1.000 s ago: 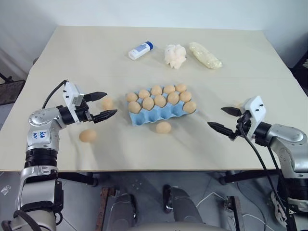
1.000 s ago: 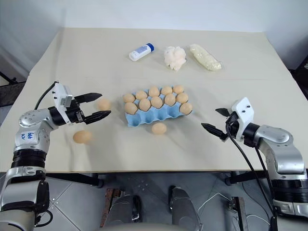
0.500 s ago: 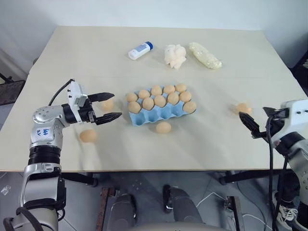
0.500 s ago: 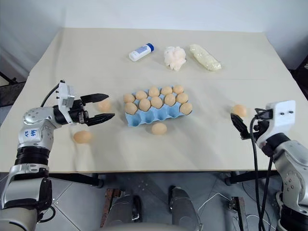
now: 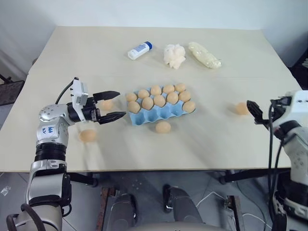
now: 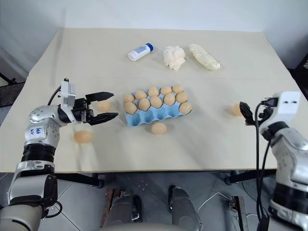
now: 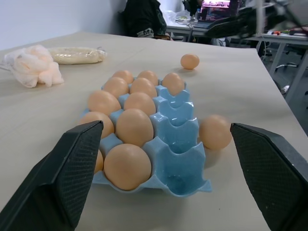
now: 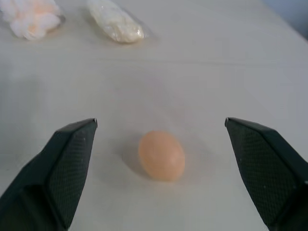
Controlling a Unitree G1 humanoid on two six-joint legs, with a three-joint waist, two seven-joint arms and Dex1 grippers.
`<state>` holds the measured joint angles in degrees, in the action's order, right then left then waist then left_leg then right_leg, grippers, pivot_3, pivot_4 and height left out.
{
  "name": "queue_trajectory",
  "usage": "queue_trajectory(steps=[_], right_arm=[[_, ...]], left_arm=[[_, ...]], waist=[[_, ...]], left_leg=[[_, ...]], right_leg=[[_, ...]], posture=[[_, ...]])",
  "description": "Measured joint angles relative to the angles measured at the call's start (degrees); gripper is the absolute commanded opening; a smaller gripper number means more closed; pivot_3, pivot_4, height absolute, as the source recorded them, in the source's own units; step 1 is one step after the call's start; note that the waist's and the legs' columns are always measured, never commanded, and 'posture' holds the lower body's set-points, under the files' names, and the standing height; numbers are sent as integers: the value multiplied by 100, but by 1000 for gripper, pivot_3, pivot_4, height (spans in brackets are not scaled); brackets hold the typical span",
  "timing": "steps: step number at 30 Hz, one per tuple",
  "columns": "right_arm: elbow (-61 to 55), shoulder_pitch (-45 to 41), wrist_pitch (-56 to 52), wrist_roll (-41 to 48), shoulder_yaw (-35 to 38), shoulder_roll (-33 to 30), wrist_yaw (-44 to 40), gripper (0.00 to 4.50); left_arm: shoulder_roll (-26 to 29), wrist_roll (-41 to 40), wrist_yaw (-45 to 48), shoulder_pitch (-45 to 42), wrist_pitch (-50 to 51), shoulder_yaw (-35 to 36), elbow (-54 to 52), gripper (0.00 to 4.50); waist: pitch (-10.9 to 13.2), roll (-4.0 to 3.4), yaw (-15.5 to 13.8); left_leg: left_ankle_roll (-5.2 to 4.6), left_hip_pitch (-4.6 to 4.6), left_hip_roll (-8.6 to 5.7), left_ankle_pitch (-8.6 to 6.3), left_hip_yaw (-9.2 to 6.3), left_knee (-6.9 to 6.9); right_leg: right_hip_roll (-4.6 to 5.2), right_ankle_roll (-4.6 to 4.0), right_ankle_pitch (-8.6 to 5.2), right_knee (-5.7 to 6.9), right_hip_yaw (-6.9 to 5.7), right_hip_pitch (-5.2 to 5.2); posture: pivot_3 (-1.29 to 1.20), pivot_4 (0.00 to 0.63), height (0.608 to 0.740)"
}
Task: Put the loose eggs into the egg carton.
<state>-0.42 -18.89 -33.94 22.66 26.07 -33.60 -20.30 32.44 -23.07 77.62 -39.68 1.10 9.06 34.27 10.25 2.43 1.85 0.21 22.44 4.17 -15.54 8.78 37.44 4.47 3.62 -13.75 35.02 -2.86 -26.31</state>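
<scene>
Egg carton (image 5: 161, 109) with eleven eggs in cups, front row mostly bare; left gripper (image 5: 111, 105) and right gripper (image 8: 159, 168) wide, empty.

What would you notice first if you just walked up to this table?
The light blue egg carton in the middle of the table, nearly full of brown eggs. Then the right gripper, open near a loose egg on the table's right side.

Showing silver-grey metal arms with rounded joint housings, blue marks on the left forearm (image 5: 48, 131). Carrying a white boxy camera block at each wrist, black cables looping from it. Ending in a left gripper (image 5: 115, 105) and right gripper (image 8: 163, 159), each having two black wedge-shaped fingers (image 7: 72, 173) with finely textured inner pads.
</scene>
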Motion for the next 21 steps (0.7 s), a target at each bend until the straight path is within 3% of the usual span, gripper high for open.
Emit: queue_trajectory(steps=[9,21], right_arm=[[2317,-1250,790,-720,-725,-10,8,4466],[3352,-1620,1162,-919,-1010,66,-103,4466]], left_arm=[[157,-58,265,480,91,-11,-522,4500],[433,-22,280,856,138,-80,-664,4500]], waist=[[4,-7,7],[6,-12,33]], left_leg=[[5,4,1,-1,23,-13],[6,1,4,0,25,-11]], right_leg=[[0,0,0,0,-2,-8],[2,0,0,3,0,-8]], posture=[[0,150,740],[0,150,740]])
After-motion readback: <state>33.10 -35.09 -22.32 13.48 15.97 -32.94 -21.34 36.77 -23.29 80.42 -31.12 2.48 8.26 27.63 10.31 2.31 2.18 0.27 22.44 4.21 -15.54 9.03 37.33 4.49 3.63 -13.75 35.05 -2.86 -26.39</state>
